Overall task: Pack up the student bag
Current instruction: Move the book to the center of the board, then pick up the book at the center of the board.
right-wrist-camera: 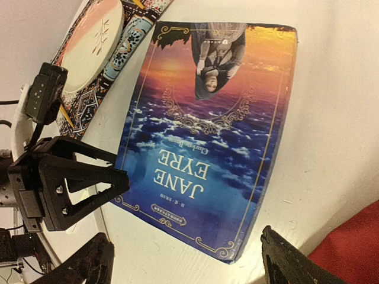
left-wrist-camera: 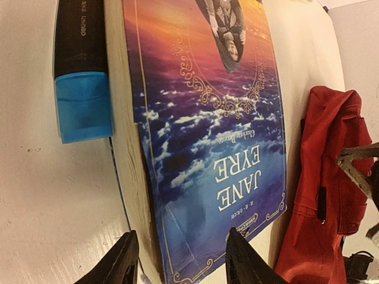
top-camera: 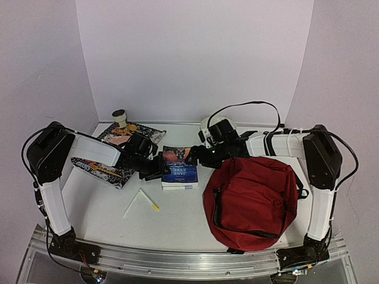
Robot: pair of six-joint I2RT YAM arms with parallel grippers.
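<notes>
Okay, book sits between my tools: left tool half-open over its page edge, right tool wide, bag rightward.

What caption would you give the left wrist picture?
Left gripper open astride the edge of a Jane Eyre paperback, student bag alongside.

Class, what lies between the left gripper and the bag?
The Jane Eyre book, flat on the table, lies between the left gripper and the bag; the top view shows this. The right gripper hangs there too.
</notes>
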